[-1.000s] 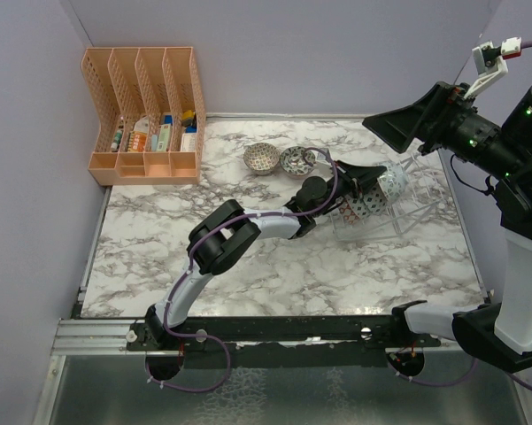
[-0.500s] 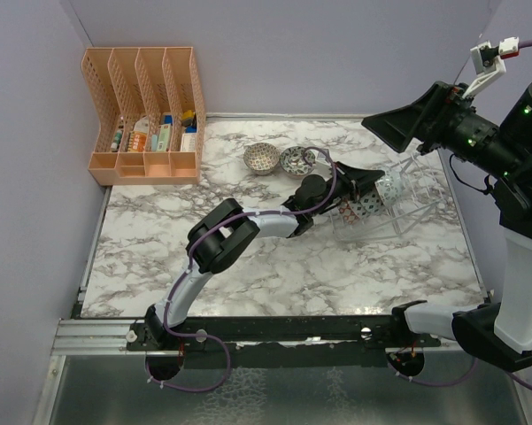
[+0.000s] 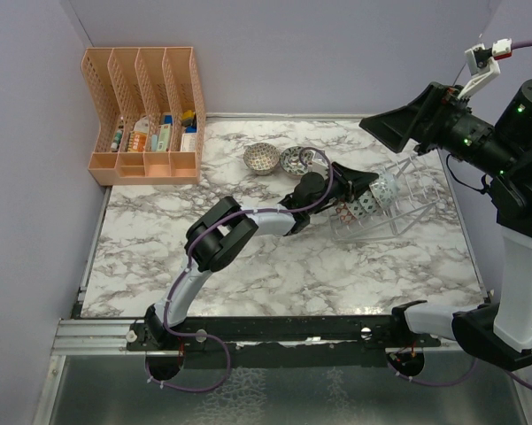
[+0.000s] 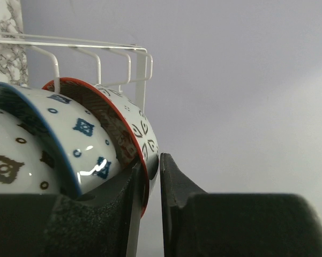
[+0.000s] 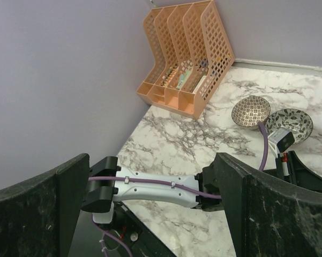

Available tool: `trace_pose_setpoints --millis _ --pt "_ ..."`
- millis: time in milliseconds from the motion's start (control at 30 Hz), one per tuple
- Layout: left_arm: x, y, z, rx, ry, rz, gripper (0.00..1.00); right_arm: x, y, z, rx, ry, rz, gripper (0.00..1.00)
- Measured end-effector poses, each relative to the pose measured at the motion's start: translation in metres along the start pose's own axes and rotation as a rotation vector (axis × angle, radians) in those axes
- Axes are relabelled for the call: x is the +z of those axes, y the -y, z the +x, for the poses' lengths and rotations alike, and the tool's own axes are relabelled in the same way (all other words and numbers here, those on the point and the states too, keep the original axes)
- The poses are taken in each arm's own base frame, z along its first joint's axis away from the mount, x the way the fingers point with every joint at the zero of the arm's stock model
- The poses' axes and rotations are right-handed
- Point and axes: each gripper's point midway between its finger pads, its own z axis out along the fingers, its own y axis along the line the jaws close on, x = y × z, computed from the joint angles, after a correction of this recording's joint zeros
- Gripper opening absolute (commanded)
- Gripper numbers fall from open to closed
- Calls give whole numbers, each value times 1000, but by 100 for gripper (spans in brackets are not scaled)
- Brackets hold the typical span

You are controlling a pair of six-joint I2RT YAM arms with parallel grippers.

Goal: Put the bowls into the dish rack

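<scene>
Top external view: an orange file organizer (image 3: 146, 115) stands in the far left corner of the marble desk (image 3: 248, 274). Near the far edge, about mid-width, a pinkish bowl (image 3: 262, 158) and a grey-white bowl (image 3: 297, 160) sit upright, just beside each other. The left arm (image 3: 217, 239) reaches from the near edge across the middle to the dish rack (image 3: 412, 190), which sits close to the right edge, about halfway back. The left gripper (image 3: 365, 188) is at the rack's left end, among patterned bowls standing on edge in it. The right gripper (image 3: 388, 128) hangs high above the rack, touching nothing. Left wrist view: the left gripper (image 4: 150, 168) has its two fingers slightly apart around the rim of a red-rimmed bowl (image 4: 134, 126), one finger inside the rim and one outside. That bowl stands on edge under the dish rack's (image 4: 99, 51) thin prongs. A blue-rimmed bowl (image 4: 69, 139) leans against its inner side, and a third bowl (image 4: 5, 160) shows at the left edge. Right wrist view: the right gripper (image 5: 150, 179) has its fingers spread wide apart and holds nothing. Below it lie the left arm (image 5: 150, 188), the pinkish bowl (image 5: 251, 111), the grey-white bowl (image 5: 292, 120) and, toward the far left corner, the orange file organizer (image 5: 187, 59).
</scene>
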Motion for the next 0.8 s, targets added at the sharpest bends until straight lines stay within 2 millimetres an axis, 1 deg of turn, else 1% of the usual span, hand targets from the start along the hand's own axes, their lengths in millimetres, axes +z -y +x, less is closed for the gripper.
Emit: trace_pose_setpoints --millis 100,233,333,400,633,800 --pt "1 0 -1 11 -3 -7 30 1 1 1 2 -3 2 99" --pt "2 2 -3 21 -7 -8 32 1 1 1 3 -4 2 100" --pt "2 1 -3 29 -10 -15 39 1 2 2 3 -6 3 99" --pt "3 4 -3 36 -13 -23 40 1 2 2 4 -7 3 99" --pt "8 8 -7 78 -21 -89 45 0 2 3 4 -7 4 99" --pt "8 6 -6 101 -31 -149 49 -1 2 5 6 -9 4 100"
